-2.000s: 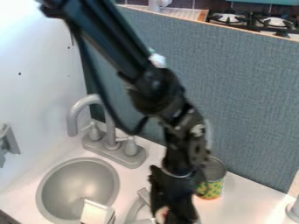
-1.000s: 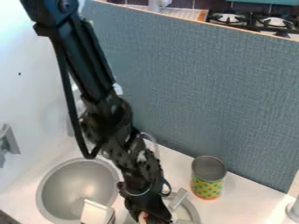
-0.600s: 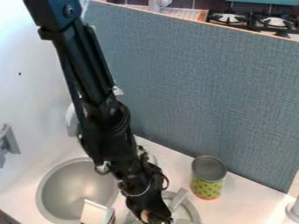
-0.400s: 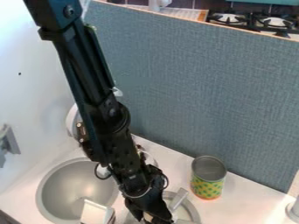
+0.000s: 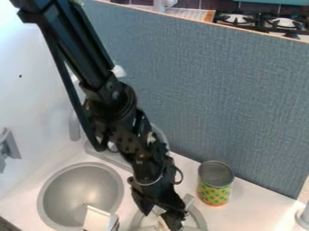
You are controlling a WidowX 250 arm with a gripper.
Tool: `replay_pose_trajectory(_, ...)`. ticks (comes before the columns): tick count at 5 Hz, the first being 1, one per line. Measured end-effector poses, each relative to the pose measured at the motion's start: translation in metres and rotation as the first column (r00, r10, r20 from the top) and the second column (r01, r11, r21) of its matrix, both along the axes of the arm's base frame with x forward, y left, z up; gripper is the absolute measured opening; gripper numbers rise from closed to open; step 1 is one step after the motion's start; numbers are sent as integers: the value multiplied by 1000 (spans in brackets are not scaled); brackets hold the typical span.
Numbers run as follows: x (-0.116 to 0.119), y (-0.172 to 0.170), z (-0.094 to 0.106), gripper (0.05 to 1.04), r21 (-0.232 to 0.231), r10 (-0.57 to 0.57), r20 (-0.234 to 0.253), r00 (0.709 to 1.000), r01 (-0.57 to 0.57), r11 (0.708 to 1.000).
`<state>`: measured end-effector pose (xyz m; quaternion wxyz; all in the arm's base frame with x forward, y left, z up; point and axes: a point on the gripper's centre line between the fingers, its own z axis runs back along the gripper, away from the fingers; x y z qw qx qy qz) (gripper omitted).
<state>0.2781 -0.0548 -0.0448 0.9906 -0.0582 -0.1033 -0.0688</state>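
Note:
Low in the camera view, the black gripper hangs over a round grey fixture at the bottom edge. Its fingers stand apart, and a small pale patch shows between them; whether it is a separate thing I cannot tell. To the right, not touched, stands an upright open can with a yellow-green patterned label. A white box-like thing stands to the left, at the sink's lower edge.
The round grey sink lies to the left. The arm partly covers the grey faucet behind it. A tall blue-grey panel closes off the back. A grey fitting stands at the right edge.
The arm first swung left, uncovering the can. Since the latest earlier frame, the gripper has shifted slightly right, and more of the faucet's base shows. Can and white box have stayed put.

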Motion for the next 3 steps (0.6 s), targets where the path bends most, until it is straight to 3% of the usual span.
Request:
replay_pose_trajectory(1, -1, -13, 21, 1007, 57, -54, -43, 998, 57, 997)
replay_pose_trajectory(2, -7, -39, 60, 1007, 159, -164, -104, 981, 179, 971)
replay_pose_trajectory(3, -30, -70, 75, 1007, 202, -277, -158, 948, 305, 931)
